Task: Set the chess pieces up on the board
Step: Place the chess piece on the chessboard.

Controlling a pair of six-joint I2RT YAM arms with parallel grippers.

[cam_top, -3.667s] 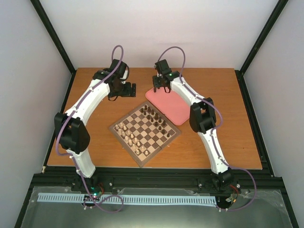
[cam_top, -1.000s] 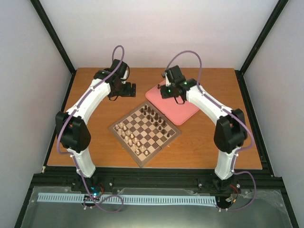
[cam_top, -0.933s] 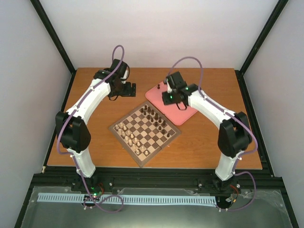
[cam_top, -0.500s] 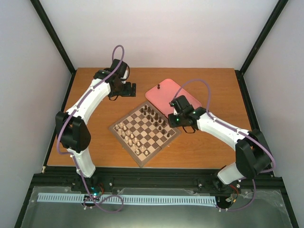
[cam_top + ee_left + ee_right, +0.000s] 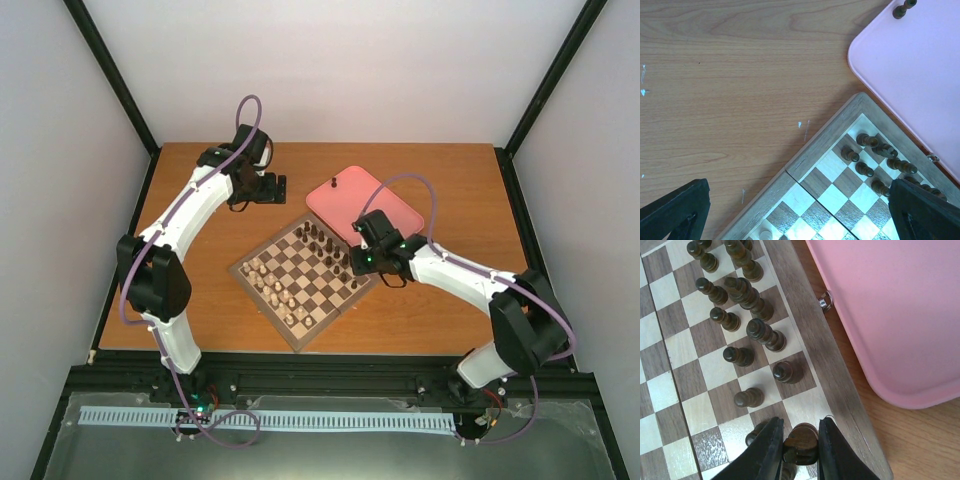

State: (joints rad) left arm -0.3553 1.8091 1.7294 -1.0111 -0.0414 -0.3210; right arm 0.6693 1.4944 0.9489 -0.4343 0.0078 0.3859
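Observation:
The chessboard (image 5: 298, 346) lies angled at mid-table. Several dark brown chess pieces (image 5: 325, 245) stand along its far-right side, and they also show in the right wrist view (image 5: 742, 290). My right gripper (image 5: 362, 262) is shut on one dark piece (image 5: 801, 444) and holds it just above a square at the board's right edge (image 5: 805, 325). One more dark piece (image 5: 334, 185) stands on the pink tray (image 5: 390, 215). My left gripper (image 5: 275, 187) is open and empty, hovering behind the board's far corner (image 5: 825, 140).
Pale cream chessmen (image 5: 270, 285) stand along the board's near-left side. The pink tray lies right against the board's far-right edge (image 5: 890, 315). Bare wooden table (image 5: 715, 75) surrounds the board.
My right arm has swung from the tray's far-left corner down to the board's right edge, with a dark piece in its jaws. The left arm has not moved.

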